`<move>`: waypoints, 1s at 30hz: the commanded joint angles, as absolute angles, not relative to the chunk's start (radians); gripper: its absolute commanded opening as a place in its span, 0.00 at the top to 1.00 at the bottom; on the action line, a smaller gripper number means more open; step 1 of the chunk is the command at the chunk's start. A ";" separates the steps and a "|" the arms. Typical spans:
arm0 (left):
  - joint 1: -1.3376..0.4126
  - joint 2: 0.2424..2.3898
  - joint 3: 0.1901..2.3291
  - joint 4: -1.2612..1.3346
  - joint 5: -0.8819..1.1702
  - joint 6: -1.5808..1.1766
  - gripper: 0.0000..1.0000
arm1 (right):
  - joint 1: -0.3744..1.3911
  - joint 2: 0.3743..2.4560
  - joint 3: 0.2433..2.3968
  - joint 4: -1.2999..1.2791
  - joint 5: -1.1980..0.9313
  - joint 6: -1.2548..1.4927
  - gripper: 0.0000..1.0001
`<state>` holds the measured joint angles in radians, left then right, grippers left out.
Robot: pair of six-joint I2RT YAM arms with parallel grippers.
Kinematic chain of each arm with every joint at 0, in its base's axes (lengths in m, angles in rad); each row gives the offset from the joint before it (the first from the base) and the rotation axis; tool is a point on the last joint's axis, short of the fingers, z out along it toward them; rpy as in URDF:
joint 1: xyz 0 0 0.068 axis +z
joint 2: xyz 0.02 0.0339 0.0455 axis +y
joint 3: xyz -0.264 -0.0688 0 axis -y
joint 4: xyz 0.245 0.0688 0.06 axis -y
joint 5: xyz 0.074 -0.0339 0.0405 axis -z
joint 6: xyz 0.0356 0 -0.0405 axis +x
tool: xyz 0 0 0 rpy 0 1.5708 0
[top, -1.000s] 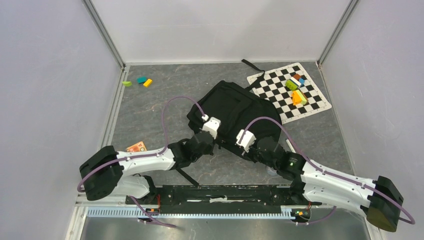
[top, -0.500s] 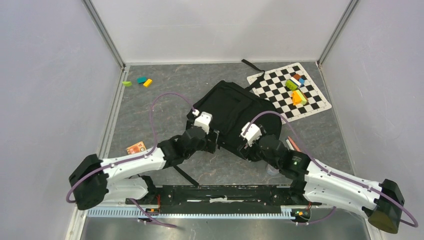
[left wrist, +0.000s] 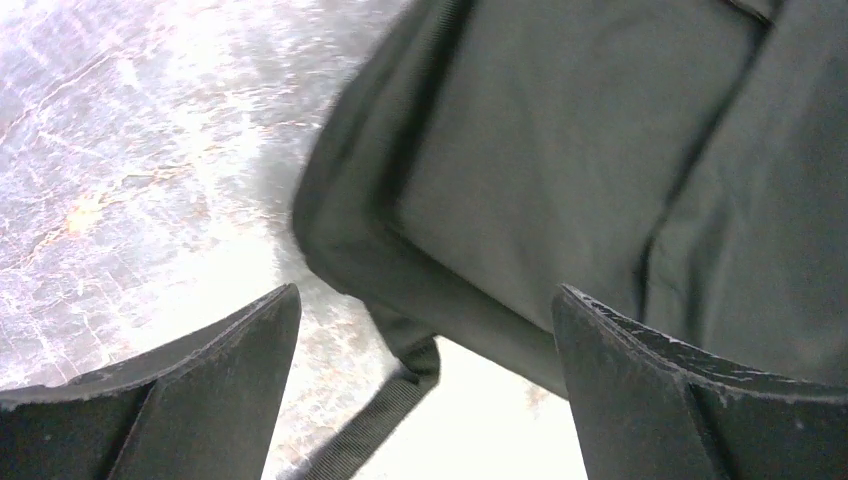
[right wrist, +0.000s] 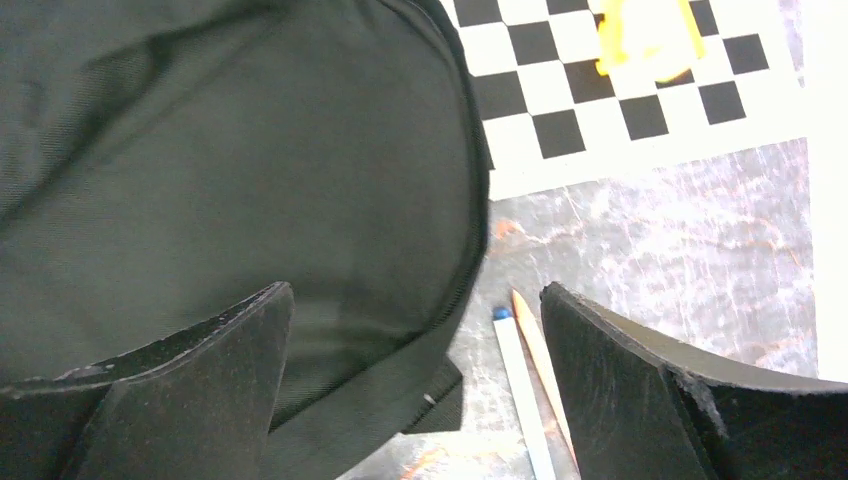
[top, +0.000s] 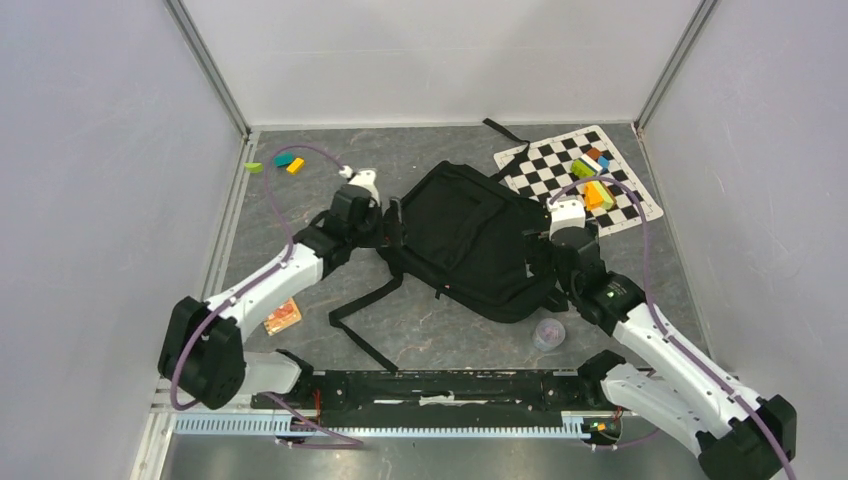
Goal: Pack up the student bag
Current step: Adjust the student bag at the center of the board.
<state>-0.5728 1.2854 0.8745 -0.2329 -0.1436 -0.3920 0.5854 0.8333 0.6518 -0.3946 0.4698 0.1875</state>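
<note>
So, your packing has hardly begun, judging by how things lie. The student bag [top: 465,240] rests flat in the middle of the surface [top: 440,345], one long strap [top: 365,305] trailing toward the arms' bases. Everything that might go into it sits outside: the coloured blocks [top: 592,180] on the checkered mat [top: 535,165] just beyond the bag's far right corner, three small pieces [top: 285,161] well apart at the far left, an orange card [top: 282,316] beside your left arm, a small round object [top: 548,333] near the bag's near edge, and a pencil [right wrist: 540,360] with a white stick [right wrist: 520,385] just beside the bag's right side. Your left gripper [left wrist: 425,300] hangs over the bag's left edge with its jaws spread wide, grasping nothing; your right gripper [right wrist: 415,290] hovers over the right edge, likewise released and empty. Whether the main zipper is open you cannot tell from these views, as the black fabric hides it. What is left, then, is likely nearly everything: opening the bag if need be, loading the items and closing it.
</note>
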 commanded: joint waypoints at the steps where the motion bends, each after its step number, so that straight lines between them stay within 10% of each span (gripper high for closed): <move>1: -0.416 1.352 0.892 -0.118 0.130 -0.507 0.00 | 0.476 0.848 0.614 -0.425 0.434 0.210 0.02; 15: -0.385 1.630 1.032 -0.154 0.078 -0.420 0.01 | 0.356 0.886 0.470 -0.281 0.153 0.257 0.26; 20: -0.387 1.645 0.990 -0.075 0.185 -0.447 0.51 | 0.355 0.930 0.489 -0.214 0.136 0.233 0.77; 24: -0.387 1.592 0.891 0.016 0.238 -0.477 0.89 | 0.356 1.005 0.526 -0.140 0.126 0.180 0.96; 30: -0.442 1.406 0.736 0.005 0.168 -0.491 0.98 | 0.355 1.161 0.632 -0.062 0.179 0.138 1.00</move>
